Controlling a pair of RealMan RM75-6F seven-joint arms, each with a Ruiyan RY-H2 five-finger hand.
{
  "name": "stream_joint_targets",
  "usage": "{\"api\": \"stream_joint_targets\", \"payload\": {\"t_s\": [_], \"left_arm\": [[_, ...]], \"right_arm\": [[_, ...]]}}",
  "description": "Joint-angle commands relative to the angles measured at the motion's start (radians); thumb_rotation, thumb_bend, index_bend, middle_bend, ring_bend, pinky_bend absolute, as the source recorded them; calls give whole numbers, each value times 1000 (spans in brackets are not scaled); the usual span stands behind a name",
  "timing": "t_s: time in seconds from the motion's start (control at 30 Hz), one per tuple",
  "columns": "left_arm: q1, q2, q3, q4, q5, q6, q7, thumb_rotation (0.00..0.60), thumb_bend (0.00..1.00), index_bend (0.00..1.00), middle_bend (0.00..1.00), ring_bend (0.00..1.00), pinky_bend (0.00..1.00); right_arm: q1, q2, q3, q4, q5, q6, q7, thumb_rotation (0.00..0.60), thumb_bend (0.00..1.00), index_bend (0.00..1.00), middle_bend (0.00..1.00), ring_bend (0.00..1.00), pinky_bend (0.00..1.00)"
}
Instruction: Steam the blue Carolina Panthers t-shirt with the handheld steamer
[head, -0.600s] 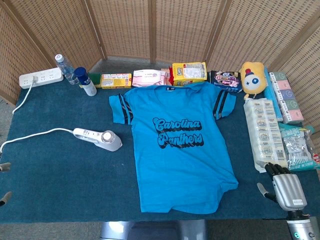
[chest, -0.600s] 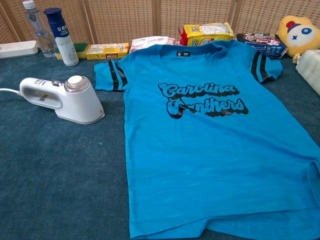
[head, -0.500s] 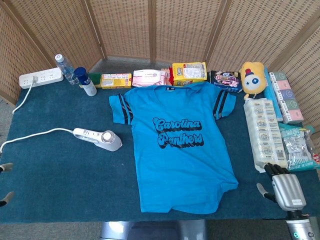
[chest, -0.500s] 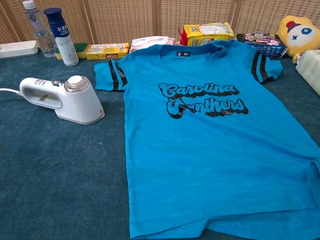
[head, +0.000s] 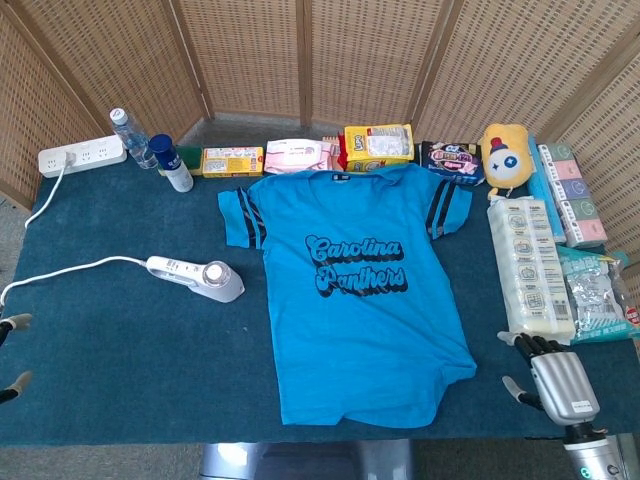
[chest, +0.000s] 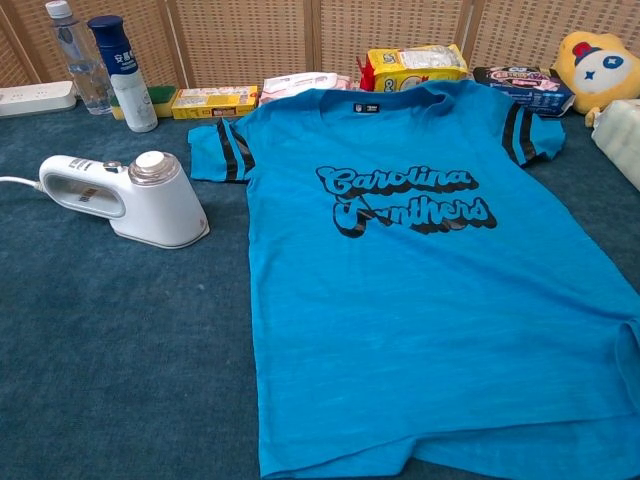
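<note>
- T-shirt (head: 360, 290): blue, black "Carolina Panthers" lettering, black-striped sleeves; laid flat, front up, mid-table, collar toward the far edge, hem near the front edge.
- Steamer (head: 205, 279): white, handheld; resting on the table left of the t-shirt, apart from it; touched by neither hand. White cord (head: 60, 272) trails from it to the left table edge.
- Table (head: 120, 350): covered in dark teal cloth; wicker screen (head: 300, 55) behind.
- Right hand (head: 555, 375): near-right corner, just beside the shirt's lower right hem, fingers spread, holding nothing.
- Left hand (head: 12, 350): only fingertips show at the left edge of the head view; fingers apart, nothing between them.
- Power strip (head: 80, 155): white, far-left corner.
- Water bottle (head: 128, 135) and blue-capped spray can (head: 170, 162): upright, right of the power strip.
- Snack packets: row along the far edge, including a yellow bag (head: 378, 147).
- Yellow plush toy (head: 505, 152): far right.
- Long white packet (head: 530, 265): right of the shirt, lengthwise.
</note>
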Motion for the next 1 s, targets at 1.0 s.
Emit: {"api": "stream_joint_targets", "payload": {"t_s": [1.0], "left_arm": [[-33,43,3,-54,16,-21,26,600,232,207,312,234,313]], "right_arm": [[105,-222,-22,275,-75,-105,23,600,225,267,319,285,326]]}}
